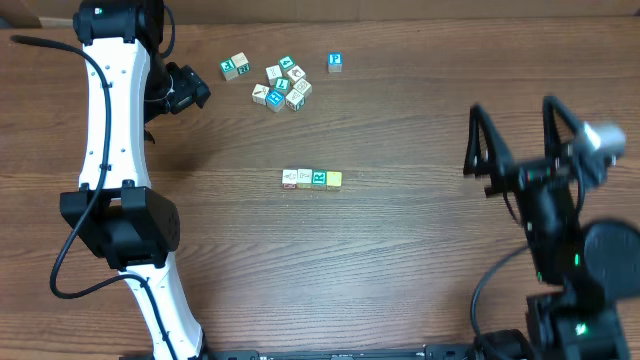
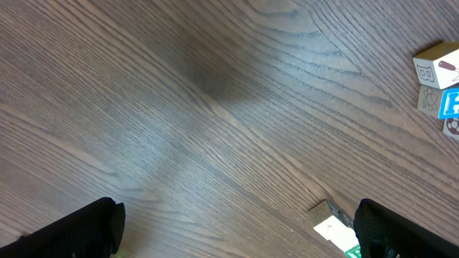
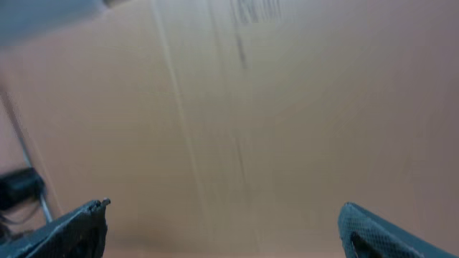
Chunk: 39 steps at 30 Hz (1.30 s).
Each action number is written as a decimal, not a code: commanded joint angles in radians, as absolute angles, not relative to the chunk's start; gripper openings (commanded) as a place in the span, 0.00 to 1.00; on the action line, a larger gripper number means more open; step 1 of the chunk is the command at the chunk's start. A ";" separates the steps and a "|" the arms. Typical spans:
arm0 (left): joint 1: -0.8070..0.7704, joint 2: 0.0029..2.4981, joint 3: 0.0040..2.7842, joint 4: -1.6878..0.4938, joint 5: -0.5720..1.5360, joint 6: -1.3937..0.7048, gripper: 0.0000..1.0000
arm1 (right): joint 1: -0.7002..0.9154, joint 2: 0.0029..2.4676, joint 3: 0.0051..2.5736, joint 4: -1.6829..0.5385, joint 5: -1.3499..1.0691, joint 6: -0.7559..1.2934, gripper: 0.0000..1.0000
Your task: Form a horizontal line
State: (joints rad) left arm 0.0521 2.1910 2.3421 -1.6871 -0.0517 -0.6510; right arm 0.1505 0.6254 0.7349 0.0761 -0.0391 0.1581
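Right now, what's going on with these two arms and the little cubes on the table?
Nothing is being handled. Four touching cubes form a horizontal line on the table, the yellow one at the right end. The left end effector is open beside the loose jumble of cubes near the far edge; the right end effector is open and empty, off to the side.

Row of 4 touching cubes point(image 1: 311, 179) on table point(image 1: 400, 260) centre, cube jumble point(image 1: 283, 85) behind.
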 commanded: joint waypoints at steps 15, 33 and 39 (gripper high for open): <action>0.046 2.197 2.342 -1.689 -0.051 -0.643 0.99 | 0.107 0.125 0.171 0.417 -0.080 0.147 1.00; 0.046 2.197 2.342 -1.689 -0.051 -0.643 1.00 | 0.107 0.003 0.008 0.517 0.022 0.156 1.00; 0.046 2.197 2.342 -1.689 -0.051 -0.643 1.00 | 0.107 0.003 0.008 0.186 0.024 0.155 1.00</action>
